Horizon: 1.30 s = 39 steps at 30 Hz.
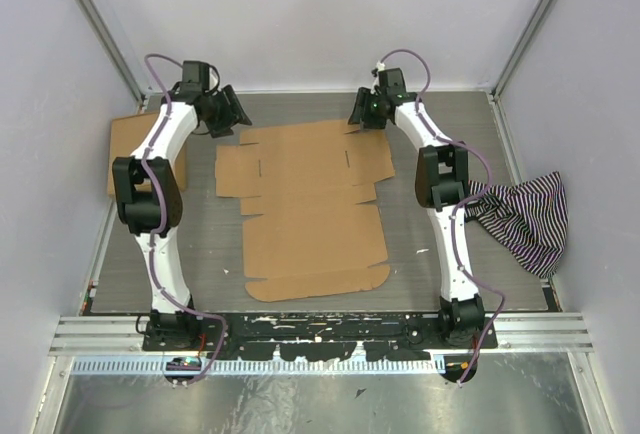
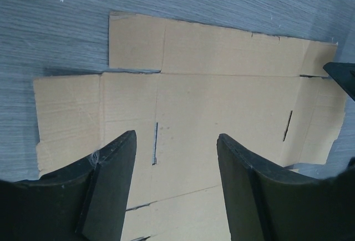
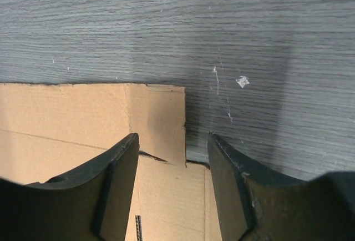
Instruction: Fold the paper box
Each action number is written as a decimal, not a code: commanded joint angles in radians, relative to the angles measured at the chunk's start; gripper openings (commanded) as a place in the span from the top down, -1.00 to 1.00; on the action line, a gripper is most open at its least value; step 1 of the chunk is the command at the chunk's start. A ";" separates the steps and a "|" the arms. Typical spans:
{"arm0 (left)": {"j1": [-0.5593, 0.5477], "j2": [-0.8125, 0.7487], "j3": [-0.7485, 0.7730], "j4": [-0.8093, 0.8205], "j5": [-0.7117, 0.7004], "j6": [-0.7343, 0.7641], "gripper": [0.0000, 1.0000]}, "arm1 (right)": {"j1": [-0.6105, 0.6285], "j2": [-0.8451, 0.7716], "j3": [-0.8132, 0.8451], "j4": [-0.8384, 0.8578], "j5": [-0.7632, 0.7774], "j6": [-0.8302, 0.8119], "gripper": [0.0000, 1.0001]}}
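Plainly, the paper box (image 1: 310, 209) lies flat and unfolded mid-desk (image 1: 205, 254), between the two arms. It is plain brown cardboard, creased into panels, with side flaps, tabs and short slits (image 2: 155, 142). The left pincer (image 2: 175, 141) and right pincer (image 3: 173, 141) stand open near its far corners, gripping nothing.

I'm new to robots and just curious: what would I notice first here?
A flat, unfolded brown paper box fills the middle of the table. The robot's left fingers and right fingers hang open above its far edge. A crumpled striped cloth lies at the right edge.
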<state>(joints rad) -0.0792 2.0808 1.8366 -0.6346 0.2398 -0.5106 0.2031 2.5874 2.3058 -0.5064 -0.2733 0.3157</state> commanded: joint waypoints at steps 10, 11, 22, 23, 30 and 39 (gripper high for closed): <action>0.002 0.133 0.126 -0.023 0.005 -0.042 -0.31 | 0.027 -0.052 -0.019 0.040 -0.014 -0.006 0.68; 0.001 0.140 0.133 -0.026 0.004 -0.042 -0.31 | 0.027 -0.066 -0.036 0.039 -0.012 -0.010 0.80; -0.002 0.186 0.156 -0.080 -0.085 -0.034 -0.31 | 0.039 -0.226 -0.208 0.031 0.047 -0.077 0.98; -0.002 0.193 0.158 -0.078 -0.091 -0.031 -0.31 | 0.040 -0.226 -0.208 0.027 0.047 -0.080 0.98; -0.003 0.276 0.211 -0.049 -0.108 0.001 -0.30 | 0.049 -0.221 -0.207 0.010 0.021 -0.089 0.98; -0.005 0.320 0.219 -0.052 -0.144 0.019 -0.26 | 0.059 -0.225 -0.206 -0.010 0.033 -0.109 0.98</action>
<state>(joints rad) -0.0814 2.3867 2.0357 -0.7013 0.1123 -0.5076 0.2489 2.4332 2.0979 -0.4953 -0.2447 0.2375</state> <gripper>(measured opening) 0.634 0.037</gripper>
